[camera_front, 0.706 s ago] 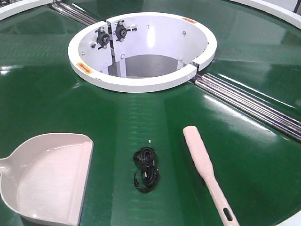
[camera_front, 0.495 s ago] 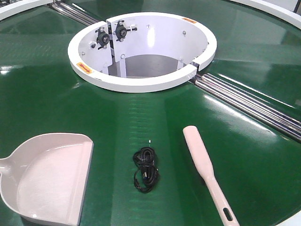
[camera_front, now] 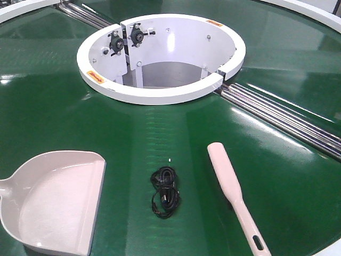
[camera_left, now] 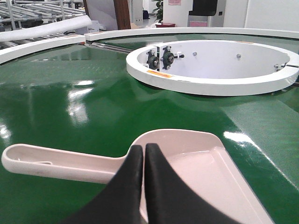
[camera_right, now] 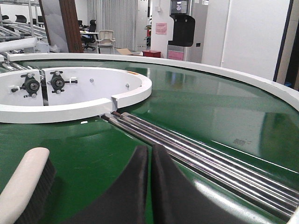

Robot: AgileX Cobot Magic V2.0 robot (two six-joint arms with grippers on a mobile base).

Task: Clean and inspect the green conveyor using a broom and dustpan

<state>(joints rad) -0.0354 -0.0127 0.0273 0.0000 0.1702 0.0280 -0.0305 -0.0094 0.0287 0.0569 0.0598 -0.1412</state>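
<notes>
Both pinched together on nothing, left gripper [camera_left: 144,149] above the dustpan [camera_left: 196,158], right gripper [camera_right: 150,150] right of the broom [camera_right: 23,179]; descending unopened, I'd likely shove them away.

Along the near edge of the green conveyor [camera_front: 53,106], three things break up the belt. The dustpan [camera_front: 53,202] fills the near left corner, a coiled black cable [camera_front: 164,192] lies mid-edge, and the broom [camera_front: 229,181] slants toward the near right corner. A bare strip of belt separates the cable from each neighbour. Beyond them, open belt runs to the raised white ring-shaped hub [camera_front: 160,96]. A silver roller seam [camera_front: 282,117] crosses the right side.
</notes>
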